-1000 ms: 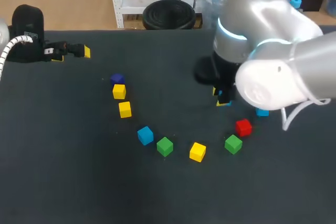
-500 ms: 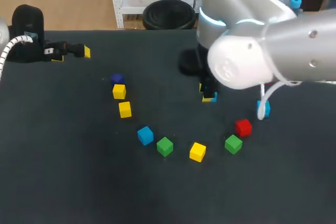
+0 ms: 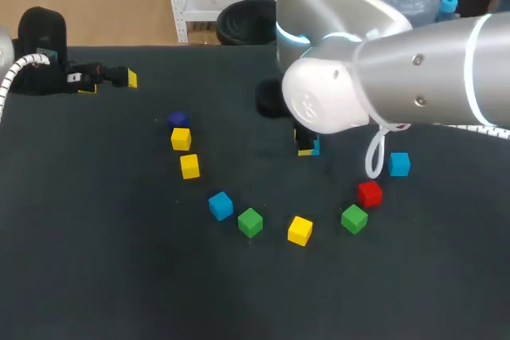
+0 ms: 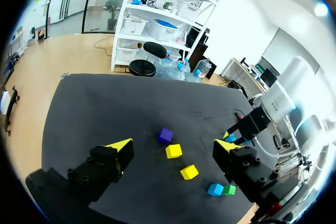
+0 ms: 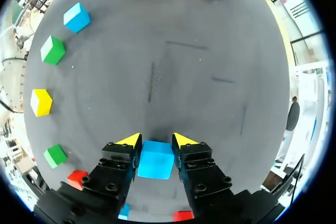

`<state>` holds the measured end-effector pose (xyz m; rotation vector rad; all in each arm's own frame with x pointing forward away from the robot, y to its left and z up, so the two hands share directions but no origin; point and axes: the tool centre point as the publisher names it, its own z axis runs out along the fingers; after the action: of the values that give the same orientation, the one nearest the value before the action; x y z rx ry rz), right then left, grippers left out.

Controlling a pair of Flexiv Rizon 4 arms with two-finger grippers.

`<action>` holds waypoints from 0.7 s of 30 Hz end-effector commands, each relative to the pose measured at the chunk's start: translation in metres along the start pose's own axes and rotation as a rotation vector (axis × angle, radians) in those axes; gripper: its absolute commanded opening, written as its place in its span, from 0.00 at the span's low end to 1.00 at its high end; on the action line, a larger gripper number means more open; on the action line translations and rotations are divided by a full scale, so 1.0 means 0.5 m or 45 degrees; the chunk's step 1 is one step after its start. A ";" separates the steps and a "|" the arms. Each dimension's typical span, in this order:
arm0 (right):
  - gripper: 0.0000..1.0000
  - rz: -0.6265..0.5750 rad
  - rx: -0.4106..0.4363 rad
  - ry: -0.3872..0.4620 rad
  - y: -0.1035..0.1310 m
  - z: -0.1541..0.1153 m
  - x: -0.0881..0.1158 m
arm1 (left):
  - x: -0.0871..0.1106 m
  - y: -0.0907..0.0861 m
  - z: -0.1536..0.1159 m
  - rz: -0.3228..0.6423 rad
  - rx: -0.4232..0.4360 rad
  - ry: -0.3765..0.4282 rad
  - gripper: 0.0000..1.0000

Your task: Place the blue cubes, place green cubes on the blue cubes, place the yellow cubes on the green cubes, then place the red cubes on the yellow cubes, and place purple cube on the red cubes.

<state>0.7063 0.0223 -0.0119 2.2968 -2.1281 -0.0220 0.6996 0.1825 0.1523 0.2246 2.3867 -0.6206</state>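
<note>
The right arm (image 3: 398, 77) is glossy silver with a cyan light ring and white cable loop; its gripper (image 5: 156, 141) is black, screw-studded (fingertips (image 5: 130, 140) bright yellow).

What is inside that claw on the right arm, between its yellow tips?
A blue cube, pinched from both sides by the right gripper. Around it only bare black table shows; the patch directly beneath is covered by the cube.

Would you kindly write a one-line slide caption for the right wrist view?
Right arm's jaws shut on a blue cube over the black table.
</note>
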 end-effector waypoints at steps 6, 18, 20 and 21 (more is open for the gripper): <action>0.00 0.024 -0.019 -0.009 -0.014 0.006 -0.010 | 0.002 0.005 0.001 0.003 0.015 -0.008 1.00; 1.00 0.072 -0.031 -0.014 -0.016 0.018 -0.009 | 0.002 0.005 0.001 0.003 0.015 -0.008 1.00; 1.00 0.085 -0.044 -0.019 -0.016 0.018 -0.009 | 0.002 0.005 0.001 0.003 0.015 -0.008 1.00; 1.00 0.088 -0.046 -0.024 -0.017 0.015 -0.008 | 0.002 0.005 0.001 0.003 0.015 -0.008 1.00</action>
<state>0.7116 0.0276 -0.0203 2.2128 -2.1942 -0.0704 0.6996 0.1825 0.1523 0.2246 2.3867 -0.6206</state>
